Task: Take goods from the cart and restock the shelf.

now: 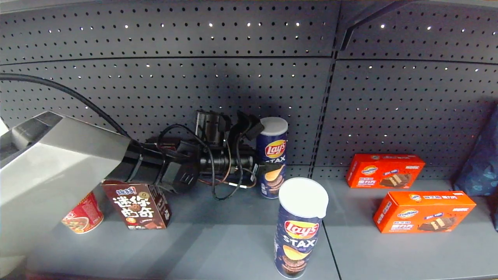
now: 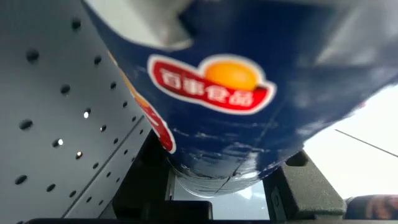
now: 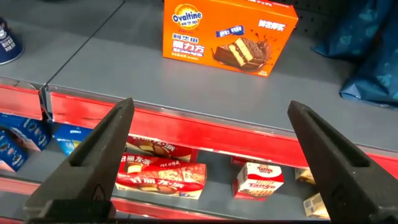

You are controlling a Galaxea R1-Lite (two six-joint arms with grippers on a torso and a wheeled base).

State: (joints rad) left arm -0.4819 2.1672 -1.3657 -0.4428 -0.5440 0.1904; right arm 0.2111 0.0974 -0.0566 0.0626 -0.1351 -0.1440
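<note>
- One grey shelf with a pegboard back carries all the goods near the left fingers.
- Left gripper lies low across the shelf, its fingers closed on either side of the rear chip can.
- Right gripper hangs before the shelf's red front edge, its fingers spread wide with nothing between them.
- Near orange box stands on its long edge on the shelf beyond the right fingers. The far orange box lies behind it, by the pegboard.
- Rear chip can stands upright between the left fingers, close to the pegboard back.
- Front chip can stands upright toward the shelf's front, apart from the left fingers.
- Brown snack box stands back along the arm from the left fingers.
- Red cup sits tilted just beside that box, farther from the fingers.
- Snack packs lie on a lower level beneath the right fingers.
</note>
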